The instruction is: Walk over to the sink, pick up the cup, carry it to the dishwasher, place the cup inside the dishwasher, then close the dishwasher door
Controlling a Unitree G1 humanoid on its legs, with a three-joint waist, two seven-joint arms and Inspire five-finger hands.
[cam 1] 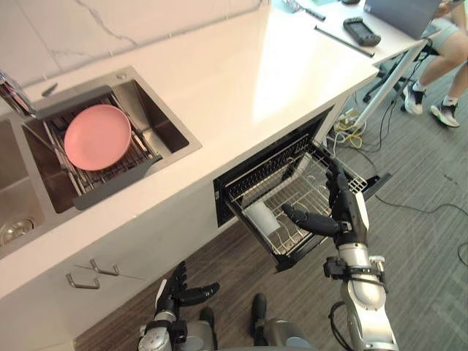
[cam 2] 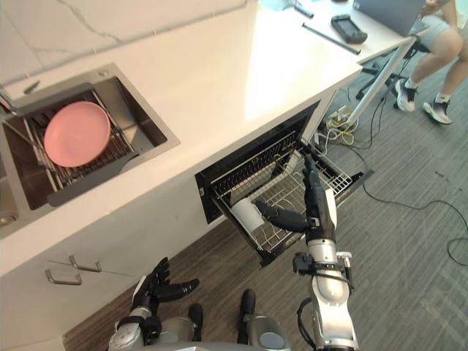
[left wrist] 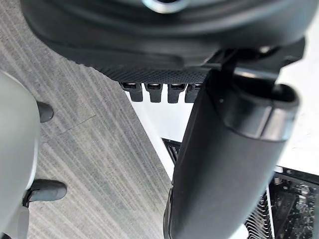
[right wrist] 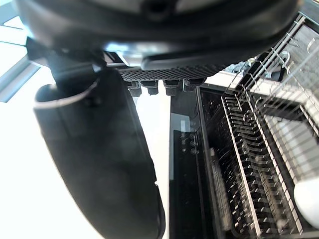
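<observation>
A white cup (cam 1: 261,217) lies on its side in the wire rack (cam 1: 296,191) of the pulled-out dishwasher drawer (cam 1: 241,168) under the counter. My right hand (cam 1: 345,212) hovers just right of the cup, over the rack's front edge, fingers straight and thumb pointing toward the cup, holding nothing. In the right wrist view the cup (right wrist: 306,199) shows past the thumb (right wrist: 99,164). My left hand (cam 1: 179,287) hangs low by the cabinet front, fingers spread and relaxed.
A pink plate (cam 1: 97,136) rests on a drying rack in the steel sink (cam 1: 168,128) at the left. The white counter (cam 1: 248,80) runs above the dishwasher. A person's legs (cam 1: 439,66) and floor cables (cam 1: 395,197) are at the right.
</observation>
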